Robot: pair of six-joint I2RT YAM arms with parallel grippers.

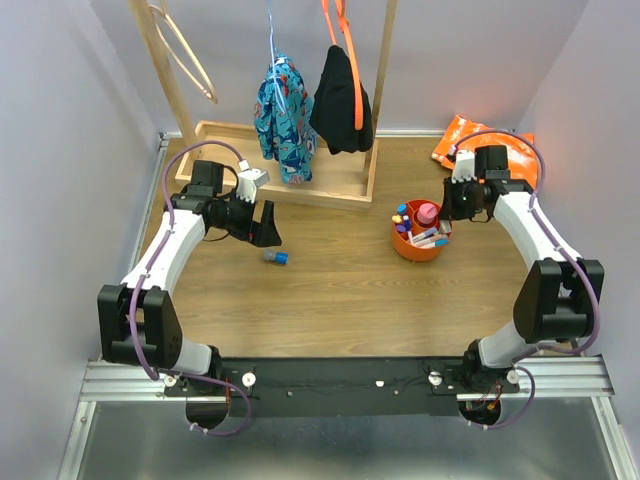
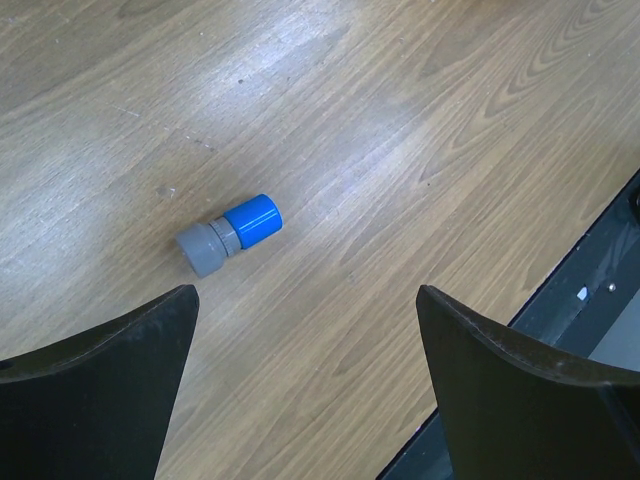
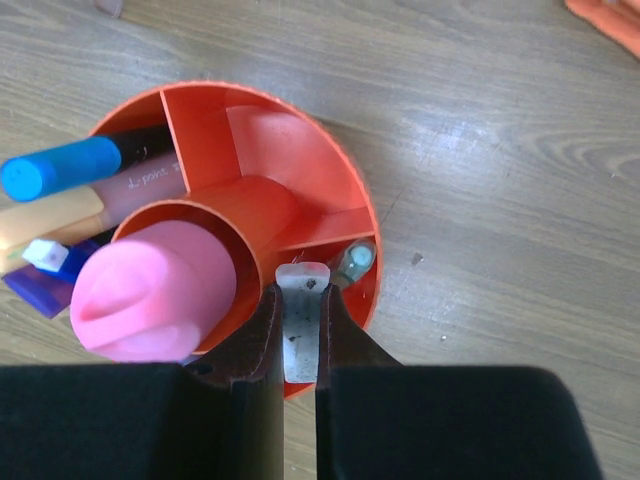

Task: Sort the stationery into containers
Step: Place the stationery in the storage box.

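Table (image 2: 450,120): wood-grain top, carrying everything listed here.
Orange cup (image 1: 415,246): stands toward 3 o'clock from the table's middle in the top view. It is divided inside, and most of the stationery already stands in it.
Pink highlighter (image 3: 150,295): upright in the cup's central tube.
Right end effector (image 3: 303,295): closed on a small whitish block (image 3: 302,345), over the cup's 6 o'clock rim in its wrist view.
Left end effector (image 2: 305,300): fingers spread wide and empty, hovering over bare table.
Blue-and-grey stub (image 2: 230,233): lies flat and alone, well apart from the cup at its 9 o'clock. In the left wrist view it sits at 11 o'clock of the finger gap, with the blue end pointing to 2 o'clock.
Step, as judged: drop the block, then collect the stub.
Block advice: bring it clear of the divider wall and over an outer compartment before letting go.
Stub advice: shift toward 11 o'clock until the stub is centred, turn the fingers across its short barrel, then descend.
Risk: the barrel is round and may roll if nudged by one finger.
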